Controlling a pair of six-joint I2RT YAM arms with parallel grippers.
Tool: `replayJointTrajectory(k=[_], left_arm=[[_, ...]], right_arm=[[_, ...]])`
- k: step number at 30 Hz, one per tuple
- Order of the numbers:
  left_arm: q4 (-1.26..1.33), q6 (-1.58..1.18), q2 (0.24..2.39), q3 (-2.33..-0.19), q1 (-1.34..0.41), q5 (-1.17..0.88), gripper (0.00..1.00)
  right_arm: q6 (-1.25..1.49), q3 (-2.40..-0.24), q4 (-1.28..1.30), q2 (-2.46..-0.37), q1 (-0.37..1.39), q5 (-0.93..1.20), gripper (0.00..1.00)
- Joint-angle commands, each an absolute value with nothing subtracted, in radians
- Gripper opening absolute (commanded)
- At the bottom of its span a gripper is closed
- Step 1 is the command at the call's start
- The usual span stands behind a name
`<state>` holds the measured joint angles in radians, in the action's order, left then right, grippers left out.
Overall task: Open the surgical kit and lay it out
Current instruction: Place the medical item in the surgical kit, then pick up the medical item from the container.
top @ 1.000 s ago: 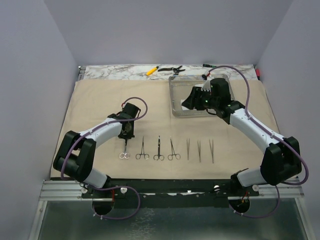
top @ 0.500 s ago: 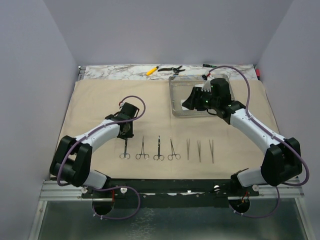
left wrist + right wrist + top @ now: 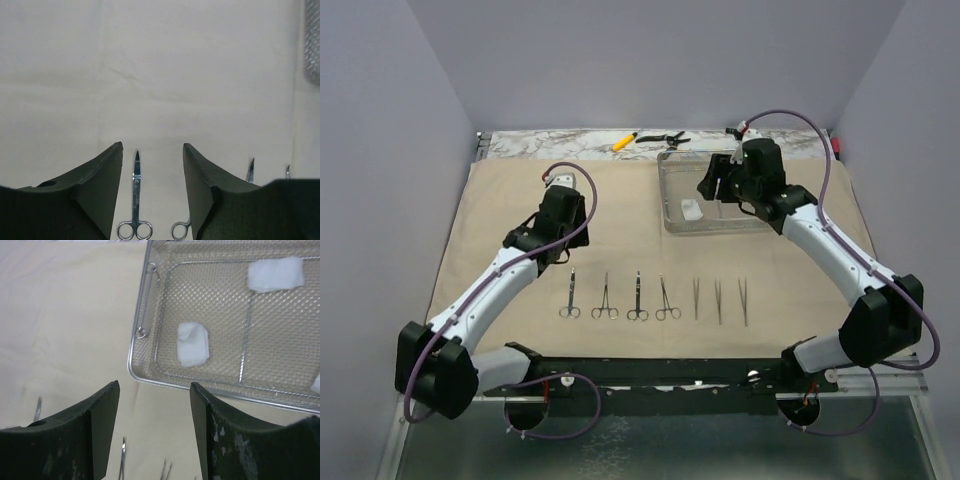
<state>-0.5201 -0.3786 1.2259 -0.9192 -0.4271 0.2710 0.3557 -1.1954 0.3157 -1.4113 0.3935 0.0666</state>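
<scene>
Your left gripper point(image 3: 152, 150) hangs well left of the tray point(image 3: 669, 190), jaws apart and holding nothing. The leftmost clamp point(image 3: 135, 192) lies flat on the cloth wrap point(image 3: 500, 200) beneath it. Your right gripper point(image 3: 154, 387) is over the tray, jaws apart and empty. Gauze pieces point(image 3: 193, 344) sit inside the tray. The clamps point(image 3: 637, 300) and three tweezers point(image 3: 719, 300) lie in a row on the tray's near side.

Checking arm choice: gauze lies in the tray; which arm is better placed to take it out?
Right. Its hand hangs open at the tray, a gauze piece just ahead of it. The left hand, also open, is by the clamps, well away from the tray.
</scene>
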Motion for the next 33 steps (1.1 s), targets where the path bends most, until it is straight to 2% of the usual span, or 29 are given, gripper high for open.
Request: replayJointTrajectory(k=[1, 8, 15, 19, 21, 33], left_arm=[[-0.398, -0.355, 1.111, -0.928, -0.424, 0.321, 0.54], [-0.247, -0.352, 1.067, -0.91, -0.424, 0.291, 0.54], [-0.142, -0.355, 1.06, -0.853, -0.424, 0.278, 0.54], [-0.103, -0.355, 1.065, -0.823, -0.423, 0.27, 0.54], [-0.094, -0.348, 1.079, -0.815, -0.423, 0.263, 0.54], [-0.095, -0.34, 1.131, -0.831, -0.422, 0.248, 0.54]], right_arm=[[0.251, -1.311, 0.4, -1.532, 0.384, -0.156, 0.63], [0.122, -1.505, 0.426, -1.774, 0.371, -0.184, 0.62], [0.044, -1.585, 0.464, -1.921, 0.371, 0.118, 0.59], [-0.041, -1.607, 0.514, -1.998, 0.371, 0.141, 0.47], [-0.096, -1.612, 0.533, -2.024, 0.371, 0.145, 0.44], [-0.258, -1.717, 0.508, -2.184, 0.371, 0.074, 0.46]])
